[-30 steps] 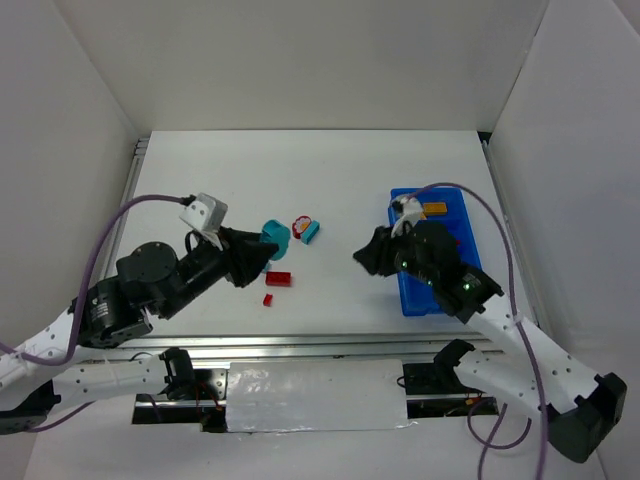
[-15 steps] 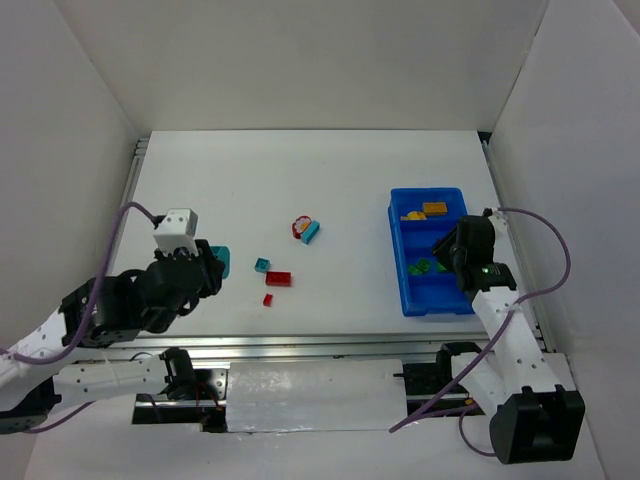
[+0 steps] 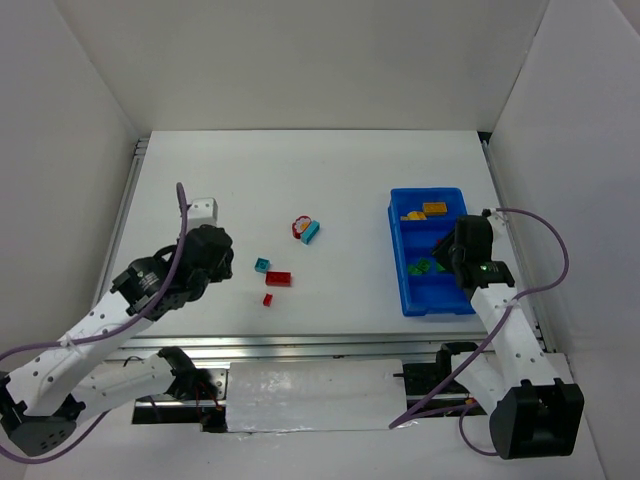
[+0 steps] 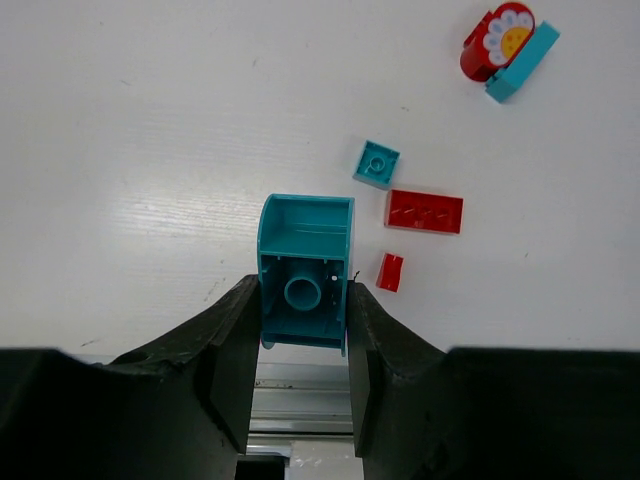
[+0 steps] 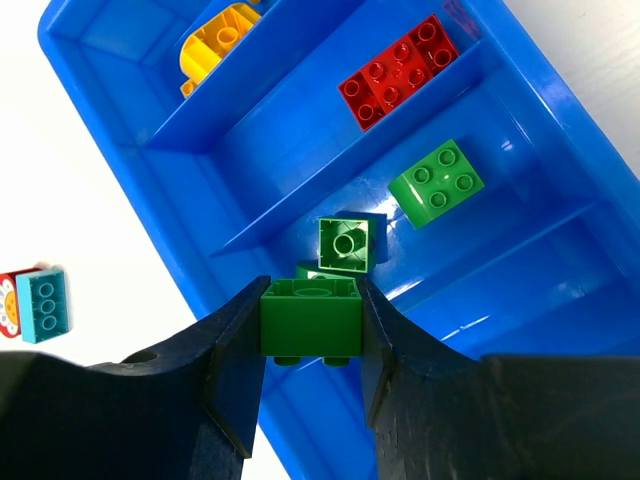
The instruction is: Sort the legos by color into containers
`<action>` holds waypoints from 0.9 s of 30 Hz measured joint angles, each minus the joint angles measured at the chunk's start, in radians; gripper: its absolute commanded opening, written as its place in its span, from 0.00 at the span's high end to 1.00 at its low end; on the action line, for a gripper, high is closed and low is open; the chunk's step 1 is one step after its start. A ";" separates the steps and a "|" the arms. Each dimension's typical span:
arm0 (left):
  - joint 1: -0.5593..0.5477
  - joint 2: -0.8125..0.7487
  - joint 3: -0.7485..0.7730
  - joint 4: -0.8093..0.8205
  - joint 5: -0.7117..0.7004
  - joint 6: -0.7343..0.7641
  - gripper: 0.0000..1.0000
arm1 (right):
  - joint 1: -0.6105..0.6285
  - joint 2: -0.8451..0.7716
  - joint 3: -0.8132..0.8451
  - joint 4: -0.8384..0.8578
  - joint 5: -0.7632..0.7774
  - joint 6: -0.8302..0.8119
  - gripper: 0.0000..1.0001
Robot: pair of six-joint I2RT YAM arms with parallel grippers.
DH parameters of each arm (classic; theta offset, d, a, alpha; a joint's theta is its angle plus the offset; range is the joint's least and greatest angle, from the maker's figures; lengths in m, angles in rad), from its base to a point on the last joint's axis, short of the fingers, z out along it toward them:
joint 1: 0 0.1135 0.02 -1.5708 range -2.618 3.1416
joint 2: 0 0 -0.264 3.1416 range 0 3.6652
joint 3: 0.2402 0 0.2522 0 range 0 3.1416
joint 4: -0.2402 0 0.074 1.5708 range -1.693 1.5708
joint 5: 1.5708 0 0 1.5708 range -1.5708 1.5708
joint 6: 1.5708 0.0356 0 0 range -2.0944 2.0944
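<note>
1. Left gripper (image 4: 303, 305), near left: pinching a cyan brick (image 4: 305, 250) by its sides, hollow underside towards the wrist camera, held off the table (image 3: 350, 170).
2. Right gripper (image 5: 310, 340), near right: pinching a green brick (image 5: 310, 310) above the tray (image 3: 400, 285), over the compartment that holds three green bricks (image 5: 435, 182).
3. Loose on the table, right of the left gripper, near to far: a small red piece (image 4: 390, 271), a red brick (image 4: 424, 211) and a small cyan square (image 4: 376, 163). Farther off, a red flower piece (image 4: 498, 35) touches a cyan block (image 4: 522, 62).
4. Tray compartments, near to far: bare, green, red (image 5: 400, 72), yellow (image 5: 215, 45).
5. Step in hand, as judged: both arms are carrying, and green is nearly delivered.
6. Next move: the right jaws need only part over the green compartment, clear of the ridge. The left arm must carry cyan well to the right. The bare near compartment looks the likely place, once the right arm leaves room.
</note>
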State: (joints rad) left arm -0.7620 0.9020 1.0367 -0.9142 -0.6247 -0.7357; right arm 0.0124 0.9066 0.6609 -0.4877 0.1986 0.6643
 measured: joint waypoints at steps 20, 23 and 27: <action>0.035 -0.149 -0.060 0.044 0.004 0.092 1.00 | 0.000 -0.012 -0.017 -0.003 0.002 0.003 1.00; 0.035 -0.141 -0.062 0.053 0.017 0.104 1.00 | 0.000 -0.012 -0.017 -0.004 0.006 0.008 0.98; 0.035 -0.119 -0.064 0.058 0.033 0.107 1.00 | 0.000 0.002 -0.017 -0.003 0.010 0.009 0.93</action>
State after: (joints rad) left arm -0.7269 0.7826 0.9730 -0.8566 -0.5919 -0.6285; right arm 0.0124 0.9089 0.6437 -0.4911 0.2081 0.6731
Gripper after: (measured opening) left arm 0.462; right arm 0.438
